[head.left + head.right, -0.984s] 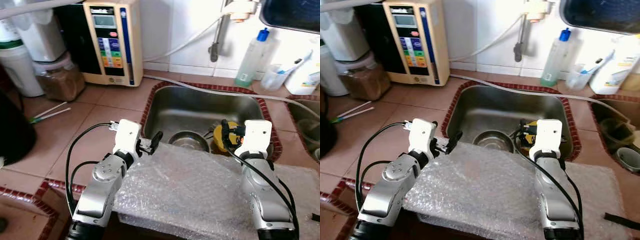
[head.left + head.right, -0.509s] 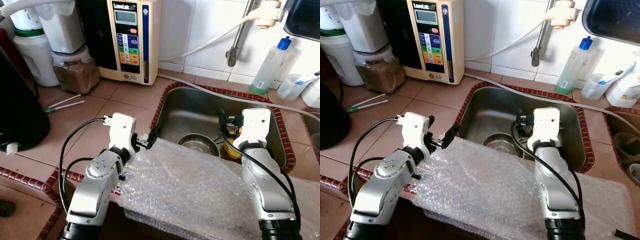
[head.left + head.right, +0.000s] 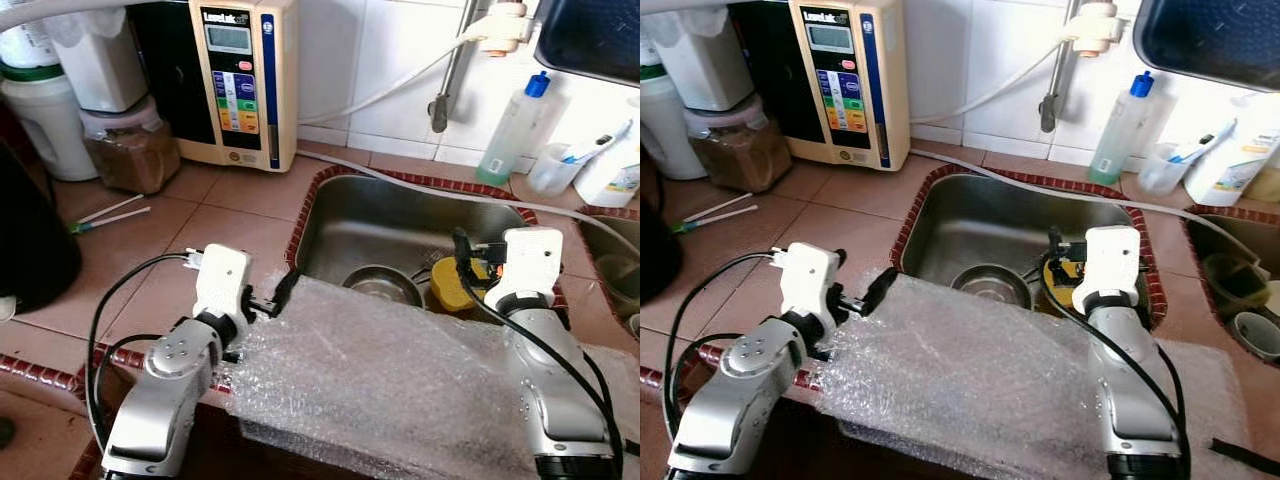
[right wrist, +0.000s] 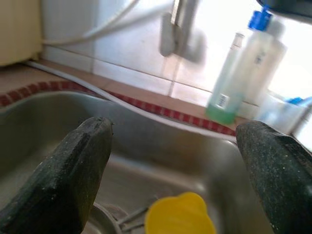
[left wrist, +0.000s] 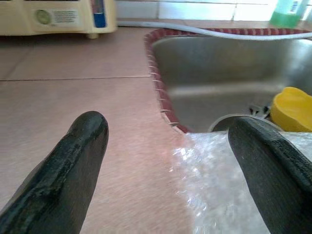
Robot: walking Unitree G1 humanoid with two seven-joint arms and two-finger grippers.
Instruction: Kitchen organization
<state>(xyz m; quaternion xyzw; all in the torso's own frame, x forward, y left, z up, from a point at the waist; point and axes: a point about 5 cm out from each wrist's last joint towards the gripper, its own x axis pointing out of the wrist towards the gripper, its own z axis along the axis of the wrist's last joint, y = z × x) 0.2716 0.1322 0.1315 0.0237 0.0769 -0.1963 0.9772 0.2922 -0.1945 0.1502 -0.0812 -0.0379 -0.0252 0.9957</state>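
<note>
Against the picture half a second earlier the whole scene has slid, so the head camera has moved; the left claw (image 3: 272,300) now sits at the near left corner of the sink (image 3: 400,215), while the right claw (image 3: 468,262) stays raised over the basin. Both claws are spread wide and pinch nothing. The bubble wrap (image 3: 390,375), a clear crinkled sheet, lies across the near edge of the tiled table (image 3: 215,225), covering the sink's front rim, its left corner just under the left claw's fingers (image 5: 83,146). In the basin a steel bowl (image 3: 383,285) sits beside a yellow cup (image 4: 178,214), below the right claw.
</note>
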